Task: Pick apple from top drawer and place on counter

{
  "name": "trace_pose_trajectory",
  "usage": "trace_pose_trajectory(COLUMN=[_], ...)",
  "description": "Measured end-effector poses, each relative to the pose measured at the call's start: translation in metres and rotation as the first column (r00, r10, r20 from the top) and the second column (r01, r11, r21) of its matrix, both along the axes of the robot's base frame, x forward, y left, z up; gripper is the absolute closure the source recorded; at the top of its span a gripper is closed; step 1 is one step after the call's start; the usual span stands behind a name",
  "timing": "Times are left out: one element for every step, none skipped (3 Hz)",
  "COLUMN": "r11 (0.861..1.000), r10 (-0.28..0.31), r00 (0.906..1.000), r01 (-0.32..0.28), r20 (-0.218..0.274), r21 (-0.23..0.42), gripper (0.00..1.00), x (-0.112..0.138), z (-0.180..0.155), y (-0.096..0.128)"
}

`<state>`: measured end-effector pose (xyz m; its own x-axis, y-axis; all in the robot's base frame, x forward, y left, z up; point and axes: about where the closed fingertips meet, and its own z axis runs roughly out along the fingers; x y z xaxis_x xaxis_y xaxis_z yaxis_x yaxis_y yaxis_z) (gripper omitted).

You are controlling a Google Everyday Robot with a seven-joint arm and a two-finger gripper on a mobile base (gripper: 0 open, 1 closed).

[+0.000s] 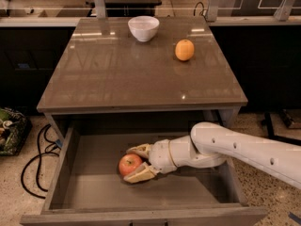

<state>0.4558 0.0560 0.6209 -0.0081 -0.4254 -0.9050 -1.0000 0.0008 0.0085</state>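
Observation:
The apple (129,164), red with a yellowish blush, lies on the floor of the open top drawer (84,192), left of its middle. My white arm reaches in from the right, and the gripper (138,162) has one finger behind the apple and one in front of it, both close against it. The apple rests on the drawer bottom. The glossy grey-brown counter (136,74) lies above and behind the drawer.
A white bowl (143,28) stands at the counter's back middle. An orange fruit (184,50) sits at its back right. Black cables (35,159) lie on the floor left of the cabinet, beside a dark bag (7,131).

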Motion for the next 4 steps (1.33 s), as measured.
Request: trace_pose_trajectory(r11=[1.0,1.0,1.0,1.0], r10=[0.003,0.008,0.008,-0.015], r00=[1.0,1.0,1.0,0.9998], r01=[-0.003,-0.008,-0.008,0.015], r20=[-0.001,-0.002,-0.002,0.012], r21=[0.001,0.002,0.002,0.014], gripper=[0.76,1.0,1.0,1.0], x=[-0.001,-0.002,-0.002,-0.004], z=[0.0,0.0,0.0,0.021], y=[0.001,0.004,0.004,-0.01])
